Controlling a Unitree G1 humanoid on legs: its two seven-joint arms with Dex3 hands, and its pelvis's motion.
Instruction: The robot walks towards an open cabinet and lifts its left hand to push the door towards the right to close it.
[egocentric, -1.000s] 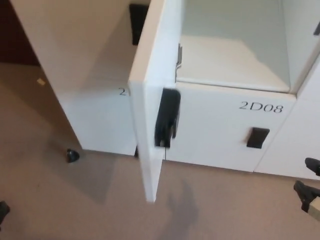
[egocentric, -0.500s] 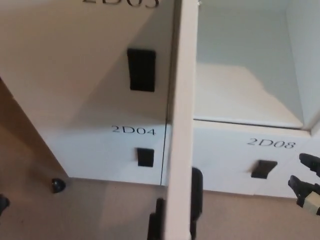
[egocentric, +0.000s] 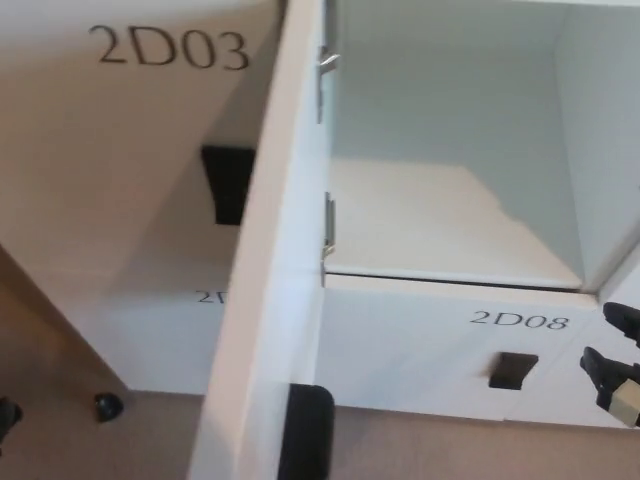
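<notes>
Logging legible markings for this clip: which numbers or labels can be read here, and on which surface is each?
"2D03" on the closed cabinet door at upper left.
"2D08" on the lower cabinet door, beneath the open compartment.
A third label starting "2D", lower left, is cut off by the open door; its remaining digits cannot be read.
No other text visible.

The open cabinet door (egocentric: 265, 300) is plain white with a black handle (egocentric: 305, 432). Left of the door, a white panel (egocentric: 120, 150) carries dark "2D03" lettering. Right of the door, a white drawer front (egocentric: 420, 345) reads "2D08". The floor (egocentric: 450, 450) is beige.
</notes>
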